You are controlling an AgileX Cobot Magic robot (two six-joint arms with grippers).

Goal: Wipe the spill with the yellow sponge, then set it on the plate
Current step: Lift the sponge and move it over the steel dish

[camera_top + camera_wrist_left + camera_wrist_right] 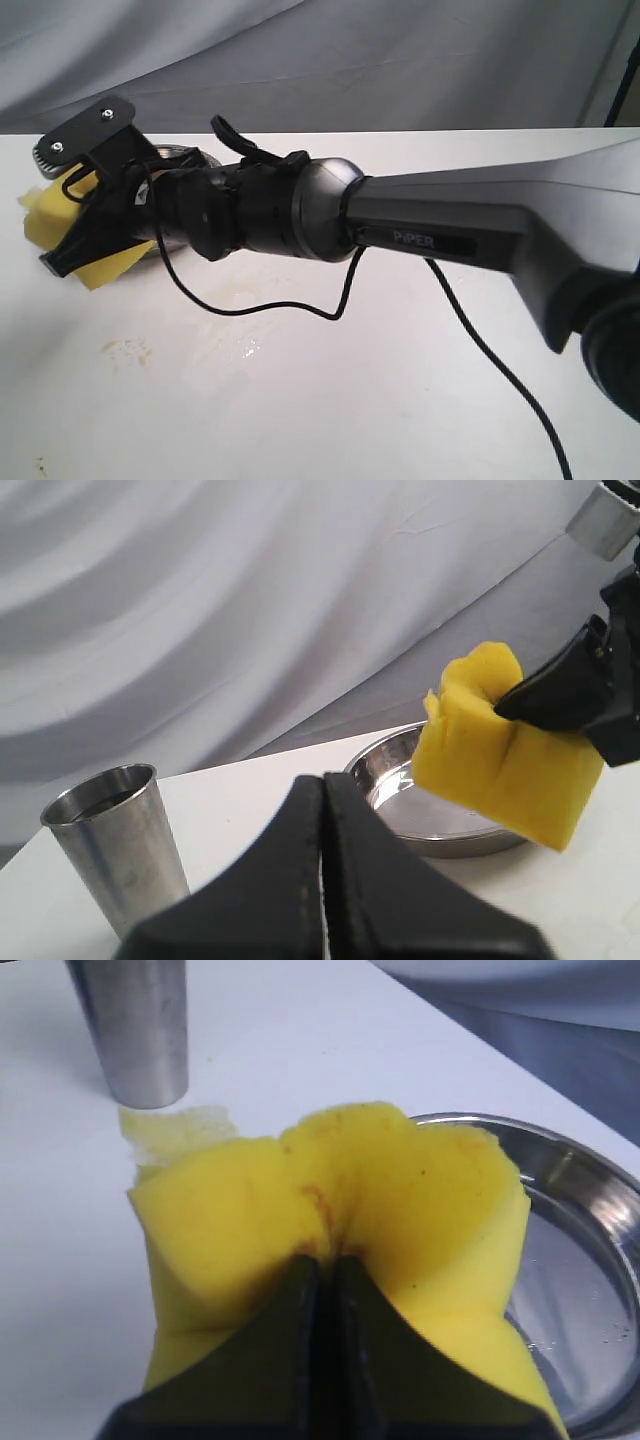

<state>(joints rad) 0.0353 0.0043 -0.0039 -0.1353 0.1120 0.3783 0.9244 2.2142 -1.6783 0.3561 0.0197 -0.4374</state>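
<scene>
Creased foam sponge (400,1190), shiny round steel plate (590,1260)

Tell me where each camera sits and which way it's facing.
Exterior: off the arms, looking down on the white table; the right arm spans it.
Left wrist: over the shut left gripper, facing the plate.
Right wrist: over the right gripper, shut on the yellow sponge.
Shared: sponge, plate and steel cup in both wrist views.

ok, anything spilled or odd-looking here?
Yes. A faint brownish stain marks the table, maybe a spill. The yellow sponge, pinched in the right gripper, is crumpled and brown-stained.
</scene>
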